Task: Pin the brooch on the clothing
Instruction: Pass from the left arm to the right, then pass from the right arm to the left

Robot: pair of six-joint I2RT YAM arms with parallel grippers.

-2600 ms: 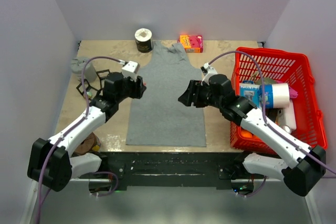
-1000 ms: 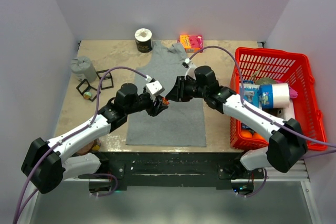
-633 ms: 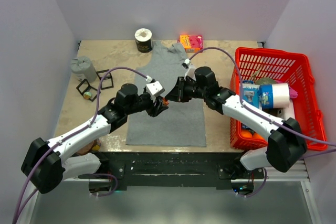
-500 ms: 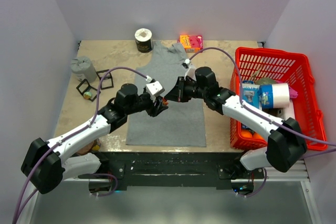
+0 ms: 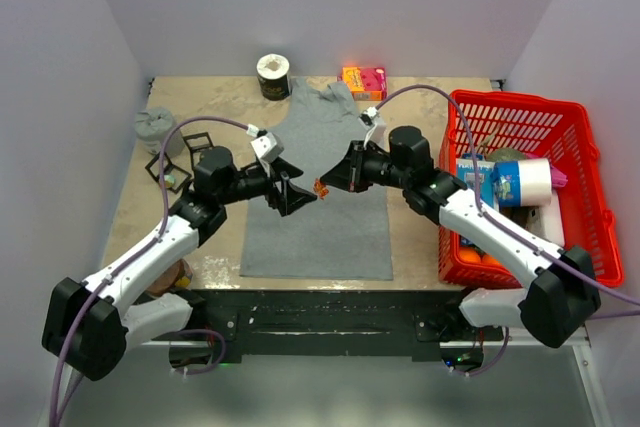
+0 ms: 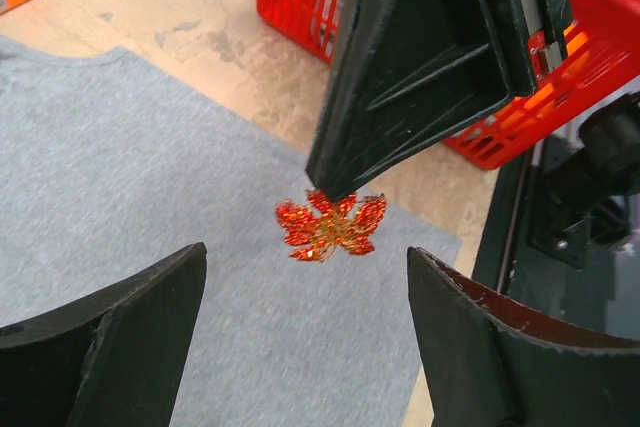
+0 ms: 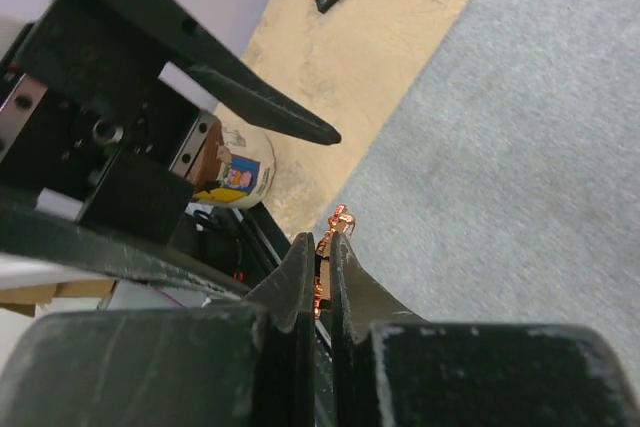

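Observation:
The clothing point(image 5: 315, 222), a grey sleeveless top, lies flat in the middle of the table. Above its centre hangs the brooch point(image 5: 321, 187), a small glittery orange-red flower shape. My right gripper point(image 5: 330, 184) is shut on it edge-on, and in the right wrist view the brooch point(image 7: 331, 232) sticks out between the two closed fingertips of that gripper point(image 7: 318, 245). My left gripper point(image 5: 300, 188) is open just left of it. In the left wrist view the brooch point(image 6: 332, 227) hangs from the right gripper's fingers point(image 6: 420, 77), beyond my left gripper point(image 6: 305, 332) and over the clothing point(image 6: 120, 177).
A red basket point(image 5: 580, 132) full of packages stands at the right. Along the back edge are a tape roll point(image 5: 273, 75) and a pink-orange box point(image 5: 364, 82). A grey cup point(image 5: 155, 127) and black frames point(image 5: 190, 152) sit at the left.
The brooch has passed from the left gripper to the right one. The left gripper has opened and drawn back to the left. The right gripper has shut on the brooch and shifted slightly right.

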